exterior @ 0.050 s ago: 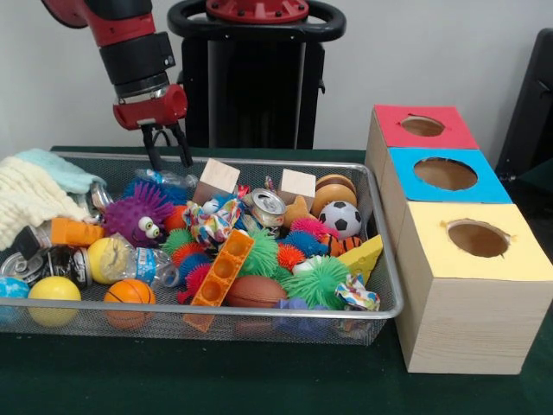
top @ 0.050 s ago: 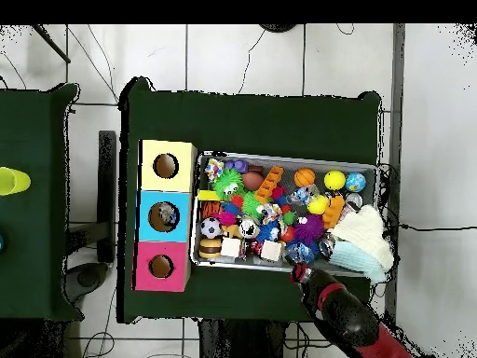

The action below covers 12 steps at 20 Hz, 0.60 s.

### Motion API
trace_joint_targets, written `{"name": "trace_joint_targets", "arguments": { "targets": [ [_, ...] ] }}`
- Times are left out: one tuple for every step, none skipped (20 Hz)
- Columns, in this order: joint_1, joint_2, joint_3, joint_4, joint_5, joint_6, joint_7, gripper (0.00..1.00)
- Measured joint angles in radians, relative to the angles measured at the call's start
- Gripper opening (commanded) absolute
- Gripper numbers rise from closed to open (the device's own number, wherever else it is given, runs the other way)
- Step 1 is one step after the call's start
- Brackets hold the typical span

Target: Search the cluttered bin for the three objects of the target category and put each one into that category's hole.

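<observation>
Gripper (exterior @ 0.050 s ago: 168, 145) hangs open over the bin's (exterior @ 0.050 s ago: 380, 216) back rim; it should go down to the clear plastic bottle under it

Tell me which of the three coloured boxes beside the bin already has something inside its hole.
The blue box, the middle one. In the overhead view its hole shows something pale inside, while the holes of the yellow box and the red box look plain brown.

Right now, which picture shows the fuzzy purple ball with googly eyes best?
The front view: the fuzzy purple ball with googly eyes faces that camera, so its spikes and both eyes show. From overhead it is only a small purple blob among the toys, eyes just a small white spot at its edge.
</observation>
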Motion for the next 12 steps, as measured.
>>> {"name": "trace_joint_targets", "arguments": {
  "targets": [
    [0.002, 0.000, 0.000, 0.000, 0.004, 0.000, 0.000, 1.00],
    [0.005, -0.001, 0.000, 0.000, 0.012, 0.000, 0.000, 1.00],
    [0.007, -0.001, 0.000, 0.000, 0.016, 0.000, 0.000, 1.00],
    [0.008, -0.001, 0.000, 0.000, 0.022, 0.000, 0.000, 1.00],
    [0.008, -0.001, 0.000, 0.000, 0.025, 0.000, 0.000, 1.00],
    [0.008, -0.001, 0.000, 0.000, 0.028, 0.000, 0.000, 1.00],
    [0.008, -0.001, 0.000, 0.000, 0.030, 0.000, 0.000, 1.00],
    [0.008, -0.001, 0.000, 0.000, 0.035, 0.000, 0.000, 1.00],
    [0.009, -0.001, 0.000, 0.000, 0.036, 0.000, 0.000, 1.00],
    [0.010, -0.001, 0.000, 0.000, 0.036, 0.000, 0.000, 1.00],
    [0.010, -0.001, 0.000, 0.000, 0.036, 0.000, 0.000, 1.00],
    [0.012, -0.001, 0.000, -0.001, 0.036, 0.000, 0.000, 1.00]
  ]
}}
